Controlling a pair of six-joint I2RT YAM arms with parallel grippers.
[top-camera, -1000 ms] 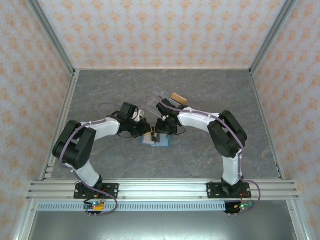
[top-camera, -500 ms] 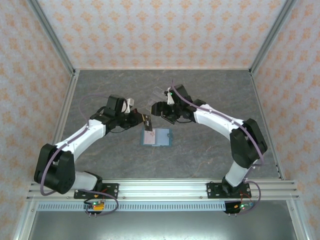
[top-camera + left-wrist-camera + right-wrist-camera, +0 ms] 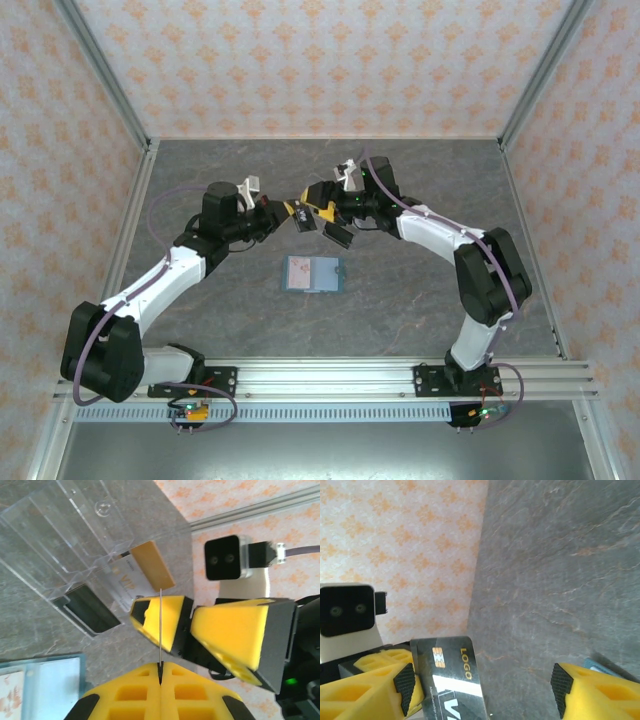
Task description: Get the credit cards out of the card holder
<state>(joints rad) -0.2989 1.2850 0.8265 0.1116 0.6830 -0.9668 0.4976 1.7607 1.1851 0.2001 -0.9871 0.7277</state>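
The teal card holder [image 3: 312,274] lies open and flat on the grey table, with its corner showing in the left wrist view [image 3: 40,680]. My left gripper [image 3: 290,213] hovers behind it, shut on a black credit card, which is a thin edge-on line [image 3: 160,625] in the left wrist view. In the right wrist view that card [image 3: 452,675] shows a gold chip and "LOGO". My right gripper [image 3: 319,212] is open, its fingers on either side of the card, which is close to the left pad [image 3: 404,687].
A clear acrylic tiered stand [image 3: 65,530] stands beneath the right gripper. It holds a tan card [image 3: 152,565], a white VIP card [image 3: 125,582] and a black card [image 3: 87,610]. Patterned walls close in the table on three sides.
Both grippers have lifted away from the card holder and moved back toward the stand. The left one carried the black card up, and the open right gripper has closed in around it.
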